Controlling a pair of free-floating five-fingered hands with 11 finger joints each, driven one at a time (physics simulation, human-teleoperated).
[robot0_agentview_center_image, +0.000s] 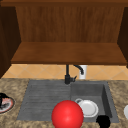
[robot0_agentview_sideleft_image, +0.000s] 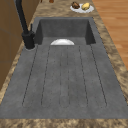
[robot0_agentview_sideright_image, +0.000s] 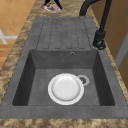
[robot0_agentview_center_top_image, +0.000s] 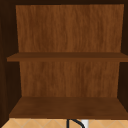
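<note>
Red ball (robot0_agentview_center_image: 67, 114) up front, right hand (robot0_agentview_center_image: 103, 121) beside it at the sink (robot0_agentview_center_image: 42, 97); left hand (robot0_agentview_center_image: 2, 97) over a plate (robot0_agentview_center_image: 10, 104); can't tell either's grip

The left hand (robot0_agentview_center_image: 3, 99) shows at the far left edge of the front view, low and dark. The right hand (robot0_agentview_center_image: 103, 121) shows as a dark rounded shape near the bottom, right of centre.
</note>
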